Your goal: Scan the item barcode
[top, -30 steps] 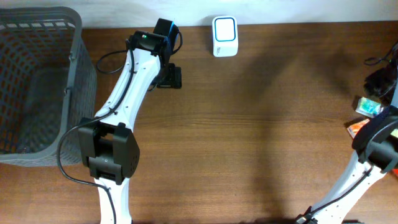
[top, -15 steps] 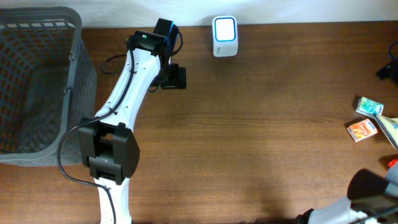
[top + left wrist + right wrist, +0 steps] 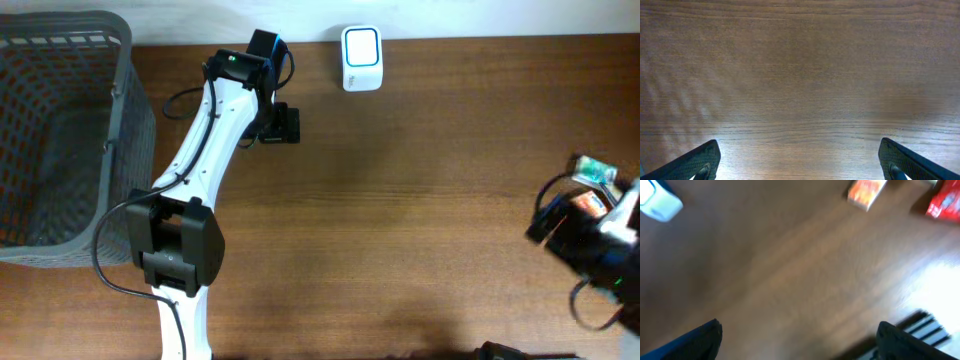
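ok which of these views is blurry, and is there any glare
Right wrist view: motion-blurred all over, the orange box smeared. Overhead: sharp except the smeared right arm. Left wrist view: sharp, with bright glare on the table low down.

Brown wooden table (image 3: 420, 200), grey mesh basket (image 3: 125, 60), white scanner (image 3: 361, 58), small cartons (image 3: 594, 170)

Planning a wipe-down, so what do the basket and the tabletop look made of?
The basket looks like matte grey plastic, judging by its moulded lattice walls. The tabletop looks like wood or wood-look laminate: brown grain lines, slight sheen.
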Controlling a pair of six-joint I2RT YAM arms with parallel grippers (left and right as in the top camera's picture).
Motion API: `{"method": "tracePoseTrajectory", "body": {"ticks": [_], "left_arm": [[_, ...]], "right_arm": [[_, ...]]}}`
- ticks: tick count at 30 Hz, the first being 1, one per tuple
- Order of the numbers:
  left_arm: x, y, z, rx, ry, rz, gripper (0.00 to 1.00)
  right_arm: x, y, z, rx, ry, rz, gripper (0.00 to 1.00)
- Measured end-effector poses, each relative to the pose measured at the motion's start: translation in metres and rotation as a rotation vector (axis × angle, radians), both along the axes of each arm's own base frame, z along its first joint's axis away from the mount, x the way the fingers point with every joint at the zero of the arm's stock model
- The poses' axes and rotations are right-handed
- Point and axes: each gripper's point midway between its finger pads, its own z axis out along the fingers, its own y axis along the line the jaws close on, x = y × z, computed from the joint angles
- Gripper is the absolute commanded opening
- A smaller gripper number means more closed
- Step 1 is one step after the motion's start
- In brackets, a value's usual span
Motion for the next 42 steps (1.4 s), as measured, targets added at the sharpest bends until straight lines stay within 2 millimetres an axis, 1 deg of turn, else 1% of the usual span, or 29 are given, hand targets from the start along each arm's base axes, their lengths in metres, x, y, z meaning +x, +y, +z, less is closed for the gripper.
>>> {"method": "tracePoseTrajectory", "body": {"ticks": [6, 9, 14, 18, 21, 23, 25, 27, 30, 31, 34, 37, 40, 42], "left_arm": [[0.0, 0.0, 0.0, -0.001, 0.002, 0.0, 0.99], [0.0, -0.001, 0.0, -0.003, 0.002, -0.001, 0.99], [-0.001, -0.001, 0.0, -0.003, 0.003, -0.001, 0.99], [-0.001, -0.001, 0.0, -0.003, 0.003, -0.001, 0.99], [0.0, -0.001, 0.0, -0.003, 0.002, -0.001, 0.99], [0.0, -0.001, 0.0, -0.004, 0.002, -0.001, 0.99], [0.0, -0.001, 0.0, -0.004, 0.002, -0.001, 0.99], [-0.001, -0.001, 0.0, -0.006, 0.003, -0.001, 0.99], [-0.001, -0.001, 0.0, -0.007, 0.004, -0.001, 0.99], [-0.001, -0.001, 0.0, -0.007, 0.004, -0.001, 0.99], [-0.001, -0.001, 0.0, -0.007, 0.004, -0.001, 0.99], [-0.001, -0.001, 0.0, -0.007, 0.004, -0.001, 0.99], [-0.001, -0.001, 0.0, -0.007, 0.004, -0.001, 0.99], [-0.001, -0.001, 0.0, -0.007, 0.004, -0.001, 0.99]], "right_arm": [[-0.024, 0.014, -0.055, 0.072, 0.13, 0.014, 0.98], [-0.025, 0.015, -0.064, 0.089, 0.164, 0.016, 0.98], [-0.023, 0.015, -0.074, 0.116, 0.231, 0.017, 0.98], [-0.014, 0.02, -0.079, 0.163, 0.248, 0.036, 0.98], [0.008, 0.026, -0.079, 0.161, 0.171, 0.089, 0.98], [0.024, 0.036, -0.078, 0.139, 0.086, 0.162, 0.98], [0.035, 0.054, -0.073, 0.112, -0.016, 0.262, 0.98], [0.045, 0.077, -0.062, 0.07, -0.169, 0.394, 0.98], [0.044, 0.104, -0.052, 0.026, -0.32, 0.559, 0.98], [0.042, 0.109, -0.051, 0.016, -0.352, 0.59, 0.98], [0.041, 0.113, -0.06, -0.009, -0.397, 0.63, 0.98], [0.049, 0.113, -0.071, -0.03, -0.444, 0.638, 0.98], [0.052, 0.112, -0.082, -0.056, -0.542, 0.633, 0.98], [0.051, 0.111, -0.082, -0.075, -0.622, 0.629, 0.98]]}}
